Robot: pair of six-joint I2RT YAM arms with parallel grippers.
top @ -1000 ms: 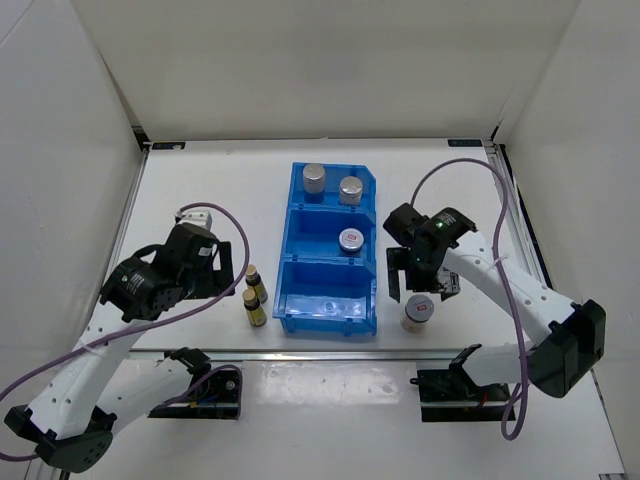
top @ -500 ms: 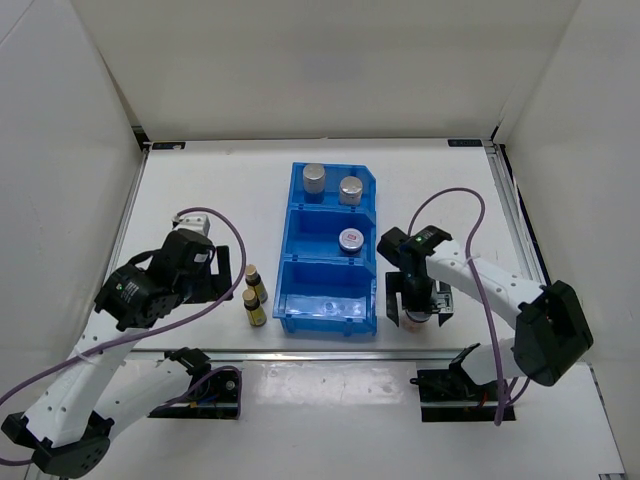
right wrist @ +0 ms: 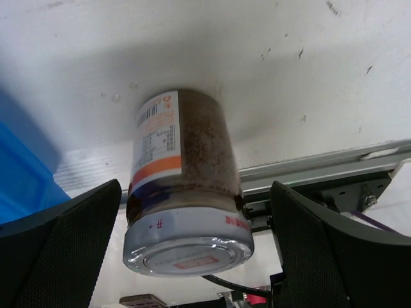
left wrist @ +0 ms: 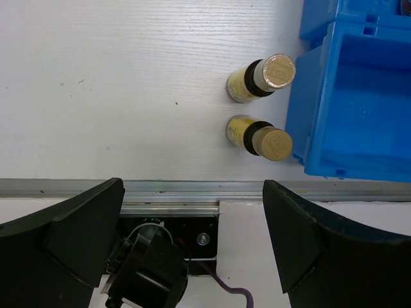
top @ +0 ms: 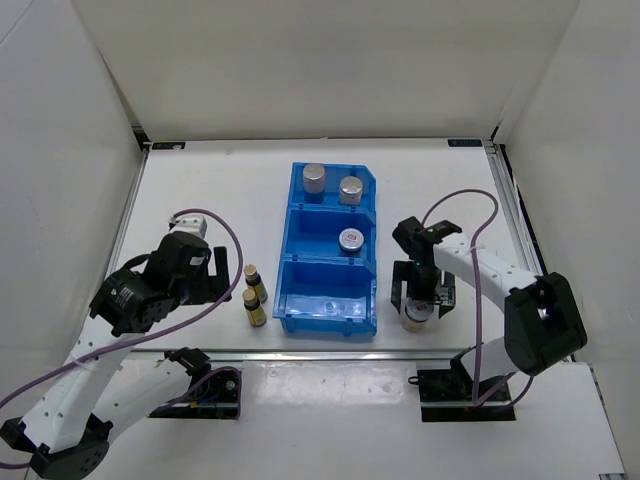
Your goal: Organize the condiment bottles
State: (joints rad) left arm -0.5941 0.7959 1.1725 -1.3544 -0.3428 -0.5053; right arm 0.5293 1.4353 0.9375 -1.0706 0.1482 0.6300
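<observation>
Two silver-topped cylinders stand in the far compartment of the blue bin. A white jar with a red-marked lid stands in the middle compartment. The second white jar stands on the table right of the bin. My right gripper is open with a finger on each side of this jar, with gaps showing on both sides. Two amber bottles stand left of the bin; they also show in the left wrist view. My left gripper is open and empty, left of them.
The bin's near compartment holds no bottle. A metal rail runs along the table's near edge, close to the amber bottles and the jar. White walls enclose the table on three sides.
My right gripper has moved toward the near edge and lowered around the white jar right of the bin. The left arm has barely moved and stays open.
</observation>
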